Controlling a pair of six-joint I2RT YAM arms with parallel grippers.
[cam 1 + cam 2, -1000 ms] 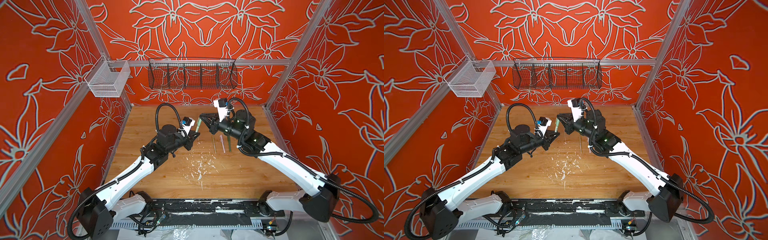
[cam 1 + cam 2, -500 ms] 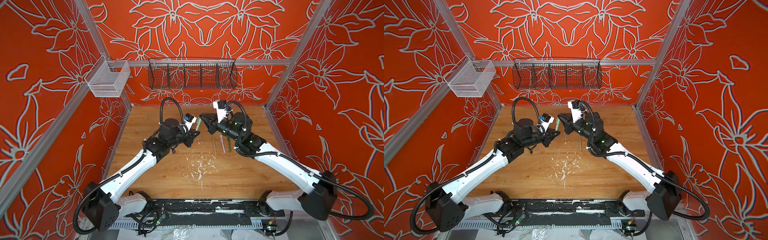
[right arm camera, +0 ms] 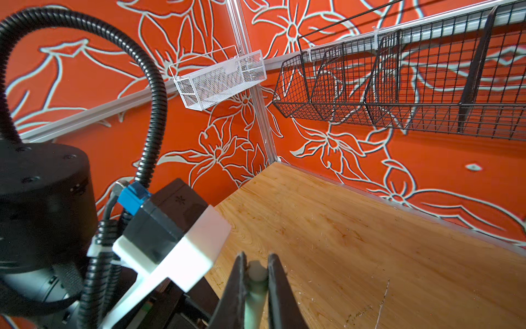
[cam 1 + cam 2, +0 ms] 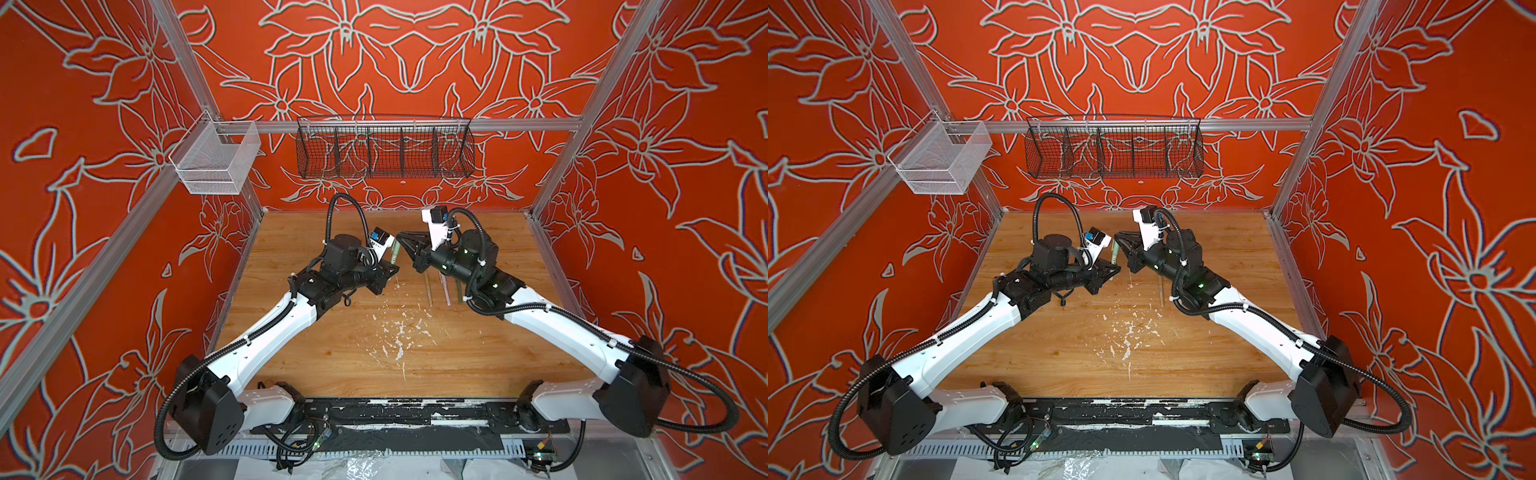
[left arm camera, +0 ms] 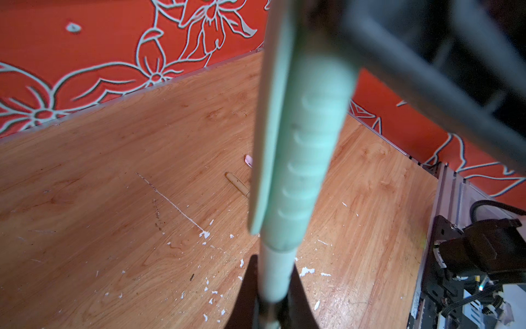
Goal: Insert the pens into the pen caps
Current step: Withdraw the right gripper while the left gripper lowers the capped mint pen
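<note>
The pale green pen [image 5: 275, 273] is held in the air over the far middle of the wooden board [image 4: 332, 353], between the two arms. Its long axis stands nearly upright, with only a small lean. The bare barrel goes down into the left claw [image 5: 273, 302], whose two dark fingers are closed narrow on it, and the upper end sits inside the pale green cap [image 5: 304, 159]. In the left wrist view the cap, with its ribs and flat clip, covers most of the visible length, and a short piece of paler barrel comes out of it just before the fingers. The right claw [image 3: 257, 284] comes from the opposite side and is closed on the cap near its top — in the right wrist view the round end of the cap shows between the two black fingers. The pen's tip is hidden inside the cap, so only the capped end can be said to point up. Three other pens lie flat on the board below the right arm's wrist: a tan pen [image 4: 428, 289], a pink pen [image 4: 445, 291] and a dark green pen [image 4: 458, 293]. They lie side by side and close, with their long axes running from far to near. The arm partly covers them, so I cannot tell which way their tips point. White flecks [image 4: 399, 336] are scattered on the board nearer to the front.
</note>
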